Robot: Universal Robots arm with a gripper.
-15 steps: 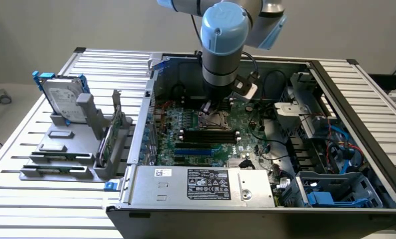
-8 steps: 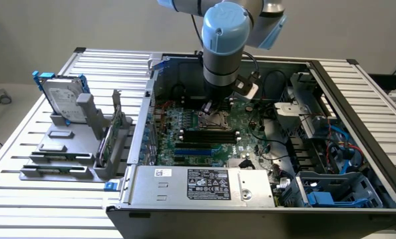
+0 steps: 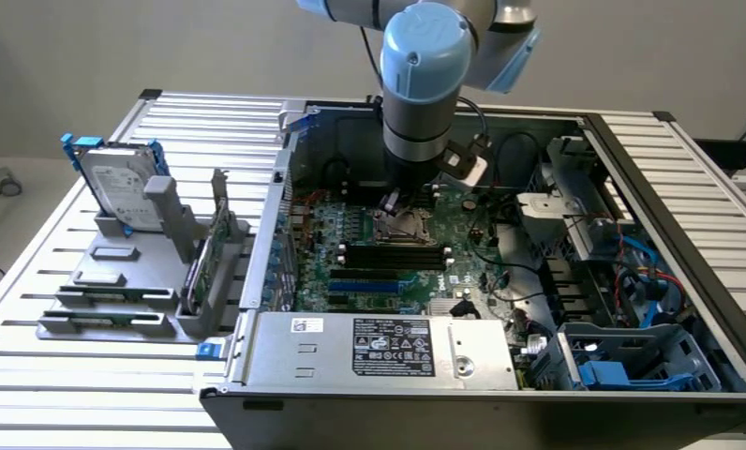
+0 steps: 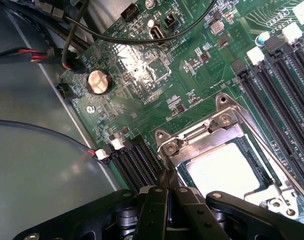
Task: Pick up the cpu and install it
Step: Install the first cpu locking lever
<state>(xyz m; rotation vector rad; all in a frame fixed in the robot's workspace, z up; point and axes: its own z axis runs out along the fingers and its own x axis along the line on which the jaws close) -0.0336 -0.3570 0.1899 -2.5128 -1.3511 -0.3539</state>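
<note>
Black linkage bars of my gripper (image 4: 167, 186) sit closest to the wrist camera, and my fingers (image 4: 161, 180) are pressed together with nothing between them. Their tips rest right at the edge of the socket frame (image 4: 226, 131), near one of its screwed corners.

Just past my fingertips lies the cpu (image 4: 222, 169) — its pale silver top shows inside the metal frame, seated flat in the socket and apart from my fingers. Whether the frame is fully latched over it I cannot tell.

Beside the socket run dark memory slots (image 4: 276, 100) on one side and another short bank (image 4: 132, 162) on the other. Farther out on the green motherboard (image 4: 191, 80) there is a round coin battery (image 4: 98, 82), with black cables (image 4: 117, 35) crossing beyond it.

From the exterior view, my gripper (image 3: 395, 199) reaches down at a slant into the open case (image 3: 673, 187), over the socket (image 3: 405, 225) — the arm (image 3: 424, 84) above it. Well off toward the exterior view's left, outside the case, a hard drive (image 3: 117, 183) with blue rails stands in a grey rack (image 3: 123, 272) on the slatted table (image 3: 48, 375).
</note>
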